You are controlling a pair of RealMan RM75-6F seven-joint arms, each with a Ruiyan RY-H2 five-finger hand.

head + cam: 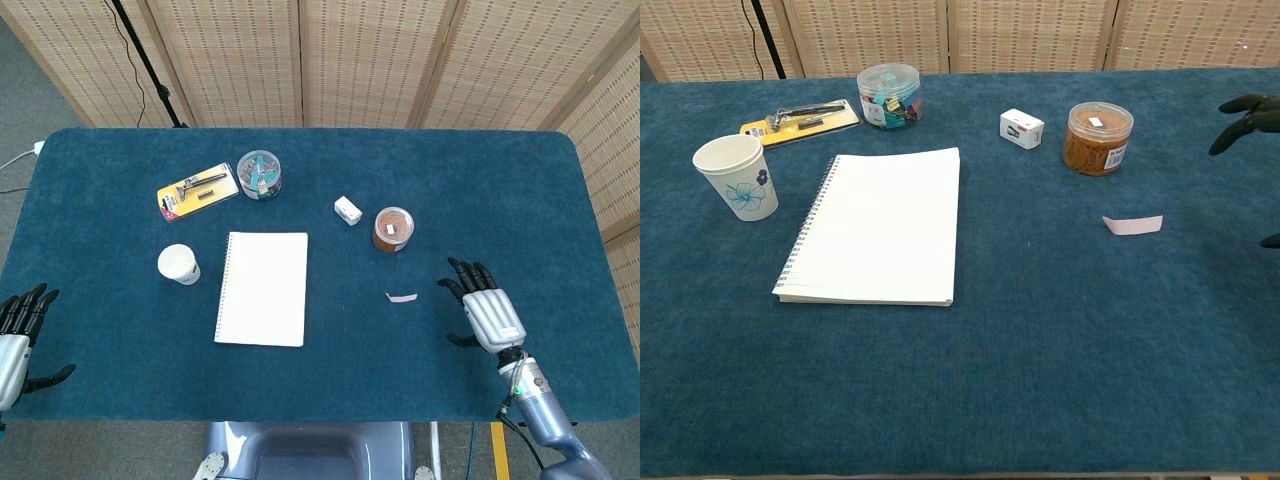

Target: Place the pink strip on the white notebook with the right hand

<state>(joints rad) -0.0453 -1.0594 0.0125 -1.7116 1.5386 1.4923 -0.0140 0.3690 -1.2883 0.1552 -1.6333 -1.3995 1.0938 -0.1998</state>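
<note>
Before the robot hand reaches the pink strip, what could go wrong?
1. The strip stands on its long edge on the table, so the right robot hand, open beside it, may fail to pinch it and only push it along.
2. The brown jar stands just behind the strip; spread fingers could knock it.
3. On the way to the notebook the light strip might slip out and land short.

Strip (401, 297) lies between notebook (262, 288) — left — and right hand (487, 314).
</note>
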